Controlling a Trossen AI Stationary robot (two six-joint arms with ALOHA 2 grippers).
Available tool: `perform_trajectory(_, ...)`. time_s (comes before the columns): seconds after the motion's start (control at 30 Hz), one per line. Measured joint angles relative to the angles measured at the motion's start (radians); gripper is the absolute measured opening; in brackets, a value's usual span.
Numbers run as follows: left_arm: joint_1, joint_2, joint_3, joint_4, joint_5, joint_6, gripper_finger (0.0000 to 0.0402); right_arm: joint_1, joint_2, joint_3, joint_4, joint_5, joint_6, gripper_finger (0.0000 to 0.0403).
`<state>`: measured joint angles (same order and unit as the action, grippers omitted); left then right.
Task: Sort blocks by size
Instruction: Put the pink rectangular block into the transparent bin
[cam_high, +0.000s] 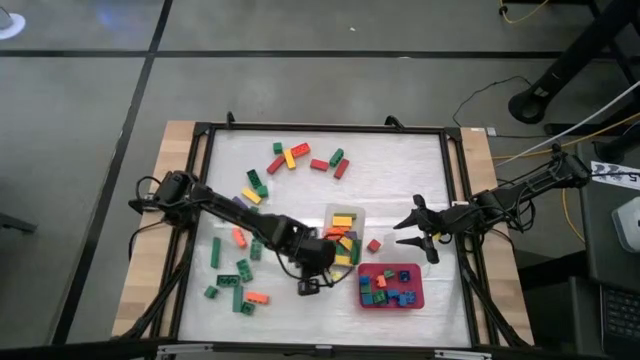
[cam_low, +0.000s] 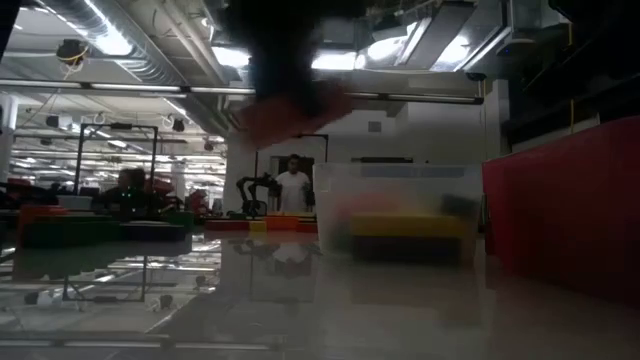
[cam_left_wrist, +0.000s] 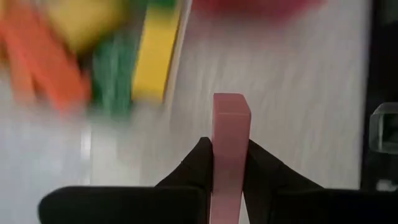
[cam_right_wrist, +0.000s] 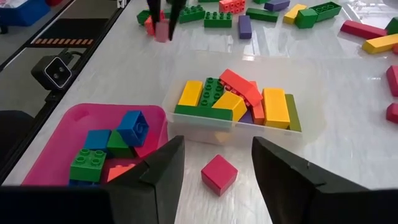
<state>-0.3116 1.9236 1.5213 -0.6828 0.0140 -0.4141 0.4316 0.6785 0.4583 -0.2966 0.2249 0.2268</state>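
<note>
My left gripper (cam_left_wrist: 230, 148) is shut on a pink brick (cam_left_wrist: 231, 118) just on the near-left side of the clear tub (cam_high: 345, 215), which holds long blocks (cam_right_wrist: 236, 99). In the right wrist view the same gripper (cam_right_wrist: 163, 17) and brick (cam_right_wrist: 161, 31) show far off. My right gripper (cam_right_wrist: 217, 171) stands open to the right of the tub. A small red block (cam_right_wrist: 219, 174) lies on the table ahead of it, between the lines of its fingers. The red tray (cam_high: 392, 298) holds short blocks (cam_right_wrist: 109, 146). More blocks (cam_high: 290, 157) lie scattered over the mat. My left gripper pinches the pink brick by its two opposite flat sides (cam_left_wrist: 219, 163) between its two fingers. The brick's free end (cam_left_wrist: 231, 102) sticks out past the fingertips. The fingers slant down from the table's left. The brick (cam_low: 295, 112) hangs clear of the table.
Loose blocks lie at the mat's far middle (cam_high: 330, 162) and at its near left (cam_high: 238, 272). A black frame (cam_high: 455, 200) borders the mat. Beyond the table, the low view shows a person (cam_low: 293, 188) standing far back in the room.
</note>
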Motion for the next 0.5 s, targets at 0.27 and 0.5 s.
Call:
perform_trajectory(0.27,0.079,0.009,0.010,0.160,-0.108,0.170,0.0074,0.000,0.000,0.000,0.000,0.000,0.000,0.0186)
perform_trajectory(0.5,0.121,0.019,0.010,0.161,-0.113,0.173,0.0126,0.000,0.000,0.000,-0.004,0.000,0.000,0.0186)
